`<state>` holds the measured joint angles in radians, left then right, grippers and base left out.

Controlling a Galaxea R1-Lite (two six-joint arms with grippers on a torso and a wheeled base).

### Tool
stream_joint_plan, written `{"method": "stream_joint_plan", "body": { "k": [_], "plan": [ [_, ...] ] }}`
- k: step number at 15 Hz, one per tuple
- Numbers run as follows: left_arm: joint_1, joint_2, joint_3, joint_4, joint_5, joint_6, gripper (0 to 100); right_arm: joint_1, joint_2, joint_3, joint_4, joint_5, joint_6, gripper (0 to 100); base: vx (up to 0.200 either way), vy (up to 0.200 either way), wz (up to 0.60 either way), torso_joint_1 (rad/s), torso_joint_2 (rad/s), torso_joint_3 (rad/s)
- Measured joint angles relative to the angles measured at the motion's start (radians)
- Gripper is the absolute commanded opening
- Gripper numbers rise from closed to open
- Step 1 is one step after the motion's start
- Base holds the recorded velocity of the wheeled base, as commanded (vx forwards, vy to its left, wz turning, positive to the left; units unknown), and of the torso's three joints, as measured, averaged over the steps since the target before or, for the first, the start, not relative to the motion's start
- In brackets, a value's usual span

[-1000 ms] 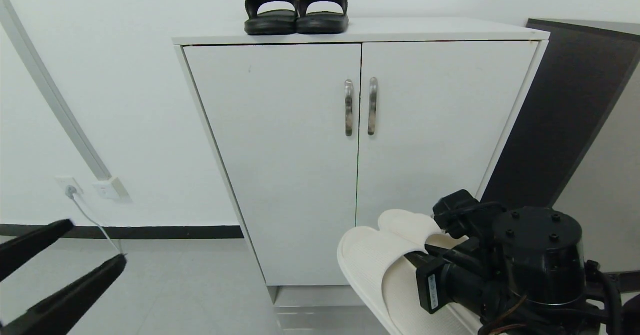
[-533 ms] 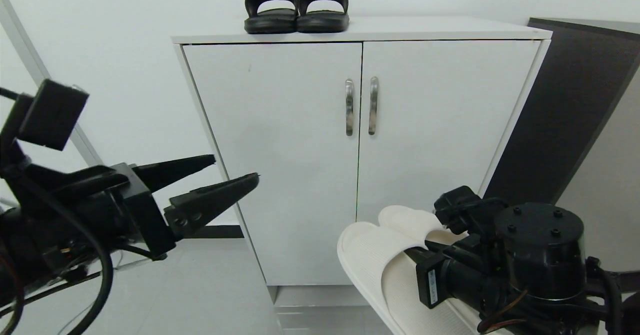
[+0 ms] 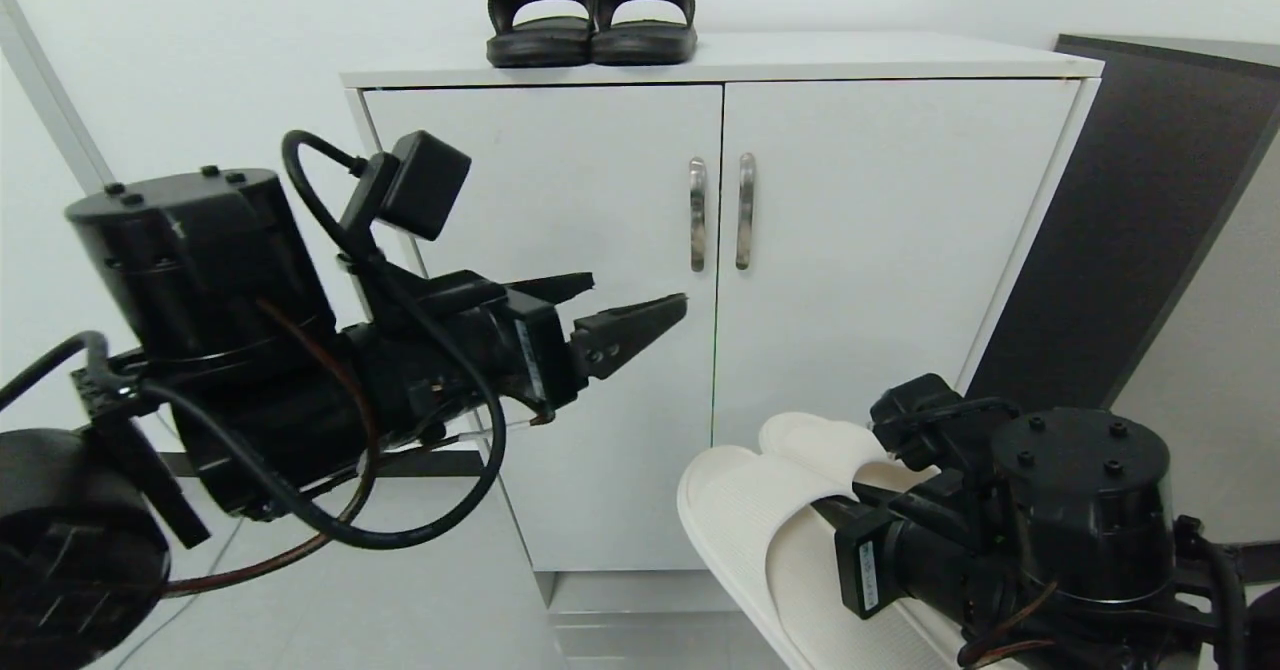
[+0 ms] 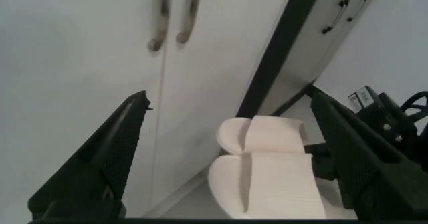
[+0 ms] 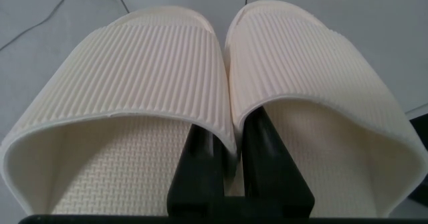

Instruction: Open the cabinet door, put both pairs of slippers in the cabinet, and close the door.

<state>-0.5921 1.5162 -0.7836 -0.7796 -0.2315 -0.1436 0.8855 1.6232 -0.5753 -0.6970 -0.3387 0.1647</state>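
The white cabinet (image 3: pixel 560 350) stands with both doors closed, its two metal handles (image 3: pixel 720 213) side by side at the centre. A pair of black slippers (image 3: pixel 590 15) rests on its top. My left gripper (image 3: pixel 637 290) hangs open in front of the left door, just below and left of the handles. In the left wrist view its fingers (image 4: pixel 114 157) are spread wide, with the handles (image 4: pixel 174 17) beyond. At the lower right, my right gripper (image 5: pixel 231 164) is shut on a pair of white slippers (image 3: pixel 760 520), pinching their inner sides together (image 5: pixel 227 117).
A dark panel (image 3: pixel 1150 230) leans right of the cabinet. Grey floor (image 3: pixel 420 590) lies in front, and a slanted conduit (image 3: pixel 50 100) runs down the wall at the left.
My left arm has risen from the lower left and swung right, up to the left door, staying open. The right arm with the white slippers has kept still.
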Motion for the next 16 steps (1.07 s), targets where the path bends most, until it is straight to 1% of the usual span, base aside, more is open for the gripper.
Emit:
{"method": "stream_joint_plan", "body": {
  "k": [2, 3, 4, 5, 7, 8, 9, 10, 12, 13, 15, 16],
  "plan": [
    [-0.021, 0.055, -0.085, 0.037, -0.003, -0.023, 100, 0.000, 0.000, 0.000, 0.000, 0.000, 0.000, 0, 0.000, 0.000, 0.00, 0.000, 0.00, 0.000],
    [-0.028, 0.078, -0.113, 0.055, -0.014, -0.032, 100, 0.000, 0.001, 0.000, 0.001, 0.000, 0.001, 0, 0.000, 0.000, 0.00, 0.000, 0.00, 0.000],
    [-0.031, 0.101, -0.153, 0.073, -0.039, -0.043, 100, 0.000, 0.002, 0.001, 0.000, 0.001, 0.001, 0, 0.000, 0.000, 0.00, 0.000, 0.00, 0.000],
    [-0.032, 0.126, -0.214, 0.099, -0.073, -0.062, 100, 0.000, 0.001, 0.002, 0.000, 0.001, 0.001, 0, 0.000, 0.000, 0.00, 0.000, 0.00, 0.000],
    [-0.037, 0.177, -0.340, 0.159, -0.176, -0.126, 100, 0.000, 0.000, 0.002, 0.001, 0.001, 0.001, 0, 0.000, 0.000, 0.00, 0.000, 0.00, 0.000],
    [-0.038, 0.203, -0.401, 0.180, -0.217, -0.158, 100, -0.001, 0.000, 0.002, 0.000, 0.001, 0.001, 0, 0.000, 0.000, 0.00, 0.000, 0.00, 0.000],
    [-0.039, 0.232, -0.460, 0.201, -0.251, -0.185, 100, 0.000, -0.001, 0.002, 0.000, 0.001, 0.001, 0, 0.000, 0.000, 0.00, 0.000, 0.00, 0.000],
    [-0.040, 0.263, -0.513, 0.222, -0.270, -0.199, 100, -0.001, -0.001, 0.002, -0.001, 0.001, 0.001, 0, 0.000, 0.000, 0.00, 0.000, 0.00, 0.000],
    [-0.045, 0.328, -0.615, 0.266, -0.275, -0.209, 100, -0.001, -0.001, 0.001, 0.000, 0.001, 0.001, 0, 0.000, 0.000, 0.00, 0.000, 0.00, 0.000],
    [-0.045, 0.352, -0.651, 0.285, -0.275, -0.210, 100, -0.001, 0.000, 0.001, 0.000, 0.001, 0.001, 0, 0.000, 0.000, 0.00, 0.000, 0.00, 0.000],
    [-0.043, 0.382, -0.681, 0.292, -0.270, -0.209, 100, -0.001, 0.000, 0.001, 0.000, 0.001, 0.001, 0, 0.000, 0.000, 0.00, 0.000, 0.00, 0.000],
    [-0.043, 0.389, -0.686, 0.292, -0.254, -0.205, 100, -0.001, 0.000, 0.001, 0.000, 0.001, 0.001, 0, 0.000, 0.000, 0.00, 0.000, 0.00, 0.000]
  ]
}}
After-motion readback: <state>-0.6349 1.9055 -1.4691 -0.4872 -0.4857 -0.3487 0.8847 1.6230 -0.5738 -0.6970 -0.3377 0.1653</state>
